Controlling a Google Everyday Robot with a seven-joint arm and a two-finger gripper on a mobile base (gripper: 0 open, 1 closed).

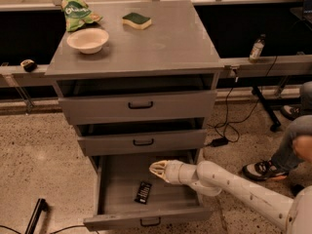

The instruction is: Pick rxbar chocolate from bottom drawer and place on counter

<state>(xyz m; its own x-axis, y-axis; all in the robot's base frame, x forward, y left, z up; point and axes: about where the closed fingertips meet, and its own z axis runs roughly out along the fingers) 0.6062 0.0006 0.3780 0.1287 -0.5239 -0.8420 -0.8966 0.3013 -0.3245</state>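
**Bar on the floor of the open drawer, gripper above and apart from it**

The grey drawer cabinet (209, 106) fills the middle of the view; its flat top, the table (165, 43), carries three things, all toward the far left corner. The bottom drawer (117, 179) is pulled well out toward the camera, its grey floor showing; the top drawer (139, 106) and the middle drawer (141, 142) above it are each slightly ajar, with a dark gap above each front.

The arm (234, 186) comes in from the lower right corner, pale and thick, and reaches leftward and slightly up across the right side of the open drawer; its forearm lies almost level over the drawer's right wall. The gripper (157, 168) points to the left inside the bottom drawer, just below the middle drawer's front and right of the drawer's centre; whether the jaws stand wide or narrow cannot be told.

The rxbar chocolate (143, 192) lies flat on the drawer floor, near the middle, its long side running front to back; it is the only thing seen in the drawer. It lies below the gripper and a little to its left in the picture, nearer the drawer's front, apart from the jaws and not touching them.

On the table, a shallow cream bowl (87, 39) stands near the left edge; behind it lies a crumpled green bag (78, 12); a green-and-yellow sponge (136, 20) rests to the right of the bag, near the far edge.
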